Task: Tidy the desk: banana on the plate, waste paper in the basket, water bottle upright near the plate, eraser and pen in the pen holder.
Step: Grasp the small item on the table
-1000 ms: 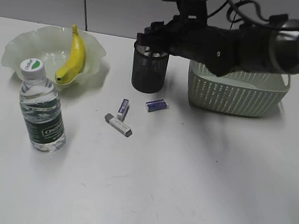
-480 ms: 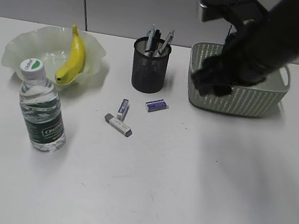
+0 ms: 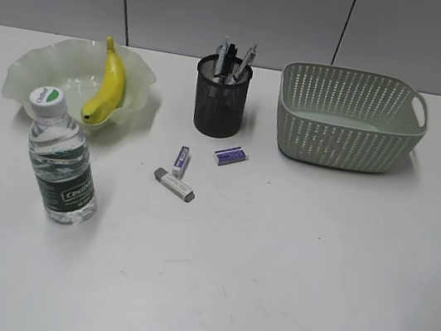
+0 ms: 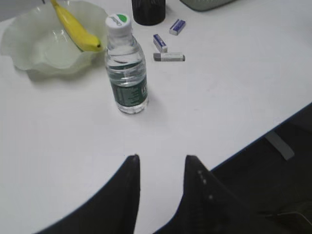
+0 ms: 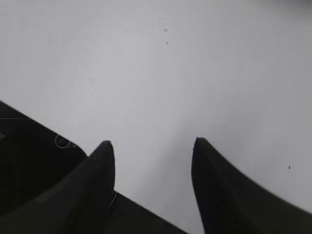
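Three small erasers [image 3: 176, 184] lie on the desk [image 3: 272, 266] just in front of the pen holder [image 3: 221, 98], light, stiff and best pinched across their short sides, while both the left gripper [image 4: 161, 163] and the right gripper [image 5: 153, 146] hang part-open, holding nothing.

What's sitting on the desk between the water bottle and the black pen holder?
Three small erasers lie scattered on the bare white desk between the water bottle and the pen holder. The exterior view shows it best; the left wrist view agrees.

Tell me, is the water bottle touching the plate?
Apart. The left wrist view shows bare desk between the water bottle base and the plate.
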You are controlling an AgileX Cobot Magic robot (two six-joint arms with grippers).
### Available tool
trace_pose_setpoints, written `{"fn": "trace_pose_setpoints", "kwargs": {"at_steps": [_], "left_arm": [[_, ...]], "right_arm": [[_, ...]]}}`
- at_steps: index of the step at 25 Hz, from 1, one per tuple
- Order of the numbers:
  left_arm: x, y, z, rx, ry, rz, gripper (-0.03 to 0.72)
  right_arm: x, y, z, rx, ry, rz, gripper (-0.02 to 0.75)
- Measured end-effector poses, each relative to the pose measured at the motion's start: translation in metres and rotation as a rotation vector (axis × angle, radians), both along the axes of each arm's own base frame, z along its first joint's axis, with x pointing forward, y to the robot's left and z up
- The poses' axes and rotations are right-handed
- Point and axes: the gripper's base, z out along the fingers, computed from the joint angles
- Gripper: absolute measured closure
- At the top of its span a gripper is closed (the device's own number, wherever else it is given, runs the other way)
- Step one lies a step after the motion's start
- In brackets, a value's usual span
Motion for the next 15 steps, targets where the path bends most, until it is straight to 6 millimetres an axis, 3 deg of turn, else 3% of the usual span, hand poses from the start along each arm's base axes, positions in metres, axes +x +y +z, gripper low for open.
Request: {"fn": "trace_pose_setpoints", "kwargs": {"at_steps": [5,11,15], "left_arm": [[0.027,-0.023,0.01,-0.024,0.075,-0.021,0.457],[0.068,-0.067,0.005,-0.176,0.287,-0.033,0.455],[0.1,-0.095,-0.002,-0.191,0.471,-0.011,0.453]], "right_arm": [[-0.057,-0.036,-0.001,0.082,-0.137,-0.001,0.325],[-0.1,-0.063,0.014,0.244,-0.396,0.0,0.325],[-0.118,-0.074,0.02,0.31,-0.506,-0.001,0.325]]}}
